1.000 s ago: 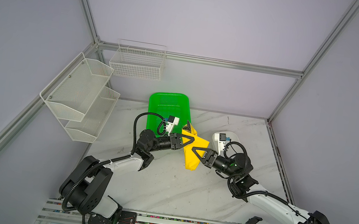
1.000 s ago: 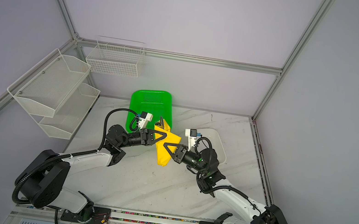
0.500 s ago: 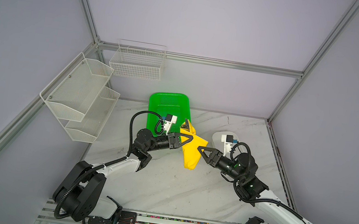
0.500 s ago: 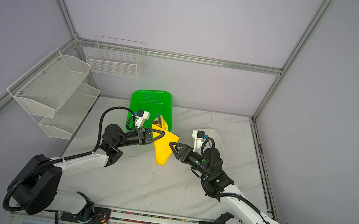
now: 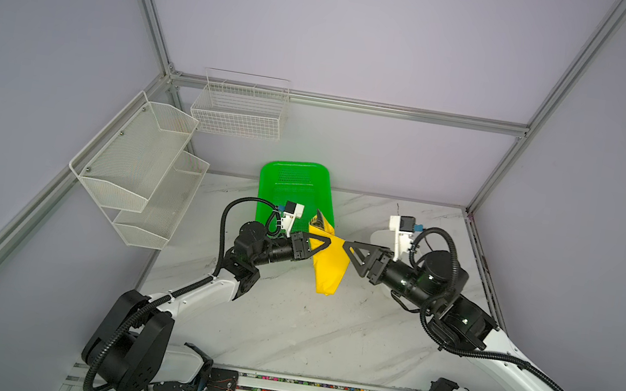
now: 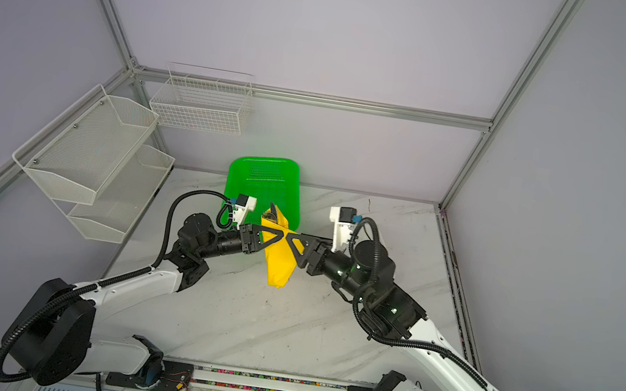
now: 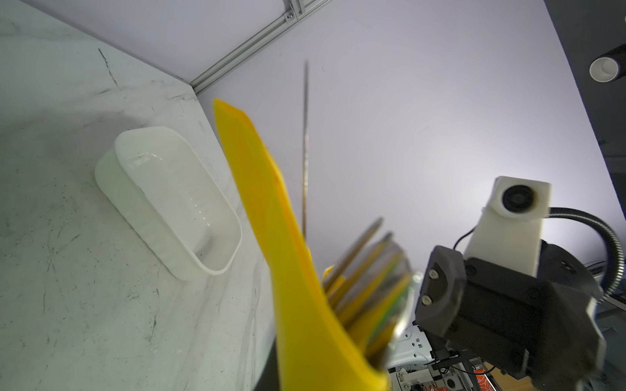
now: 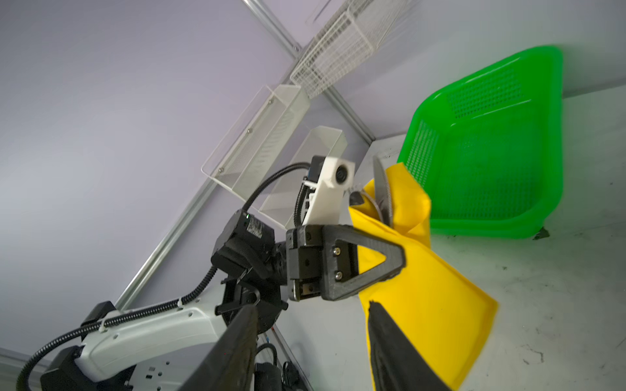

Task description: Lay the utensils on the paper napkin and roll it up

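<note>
"At the middle of the marble table (image 5: 304, 329), what hangs between the two arms?"

"A bright yellow paper napkin (image 5: 327, 268), rolled into a loose tube and tilted. Its upper end leans toward the green basket (image 5: 292, 183) by the back wall. The utensils (image 8: 382, 191) are inside it — silver tips poke out of the upper end, one with a toothed edge like a knife blade. How many pieces are in there I cannot count."

"Who holds it?"

"The left gripper (image 5: 327, 241). Its black triangular jaws are pressed together on the upper part of the roll, reaching in from the left in both top views. The right gripper (image 5: 346, 245) faces it from the opposite side with its jaws standing apart. In the right wrist view one of its fingers (image 8: 393, 345) lies just beside the yellow paper, with a clear gap to its partner, so it clamps nothing."

"Does the roll touch the table?"

"Its lower end points down toward the front of the table — whether it rests on the marble or hangs just above it, I cannot tell."

"Anything else nearby?"

"A white tray (image 7: 142, 216) sits on the table behind the right arm, to the right of the basket. Two white mesh shelves (image 5: 138, 170) hang on the left wall, and a wire basket (image 5: 240, 110) hangs on the back wall."
</note>
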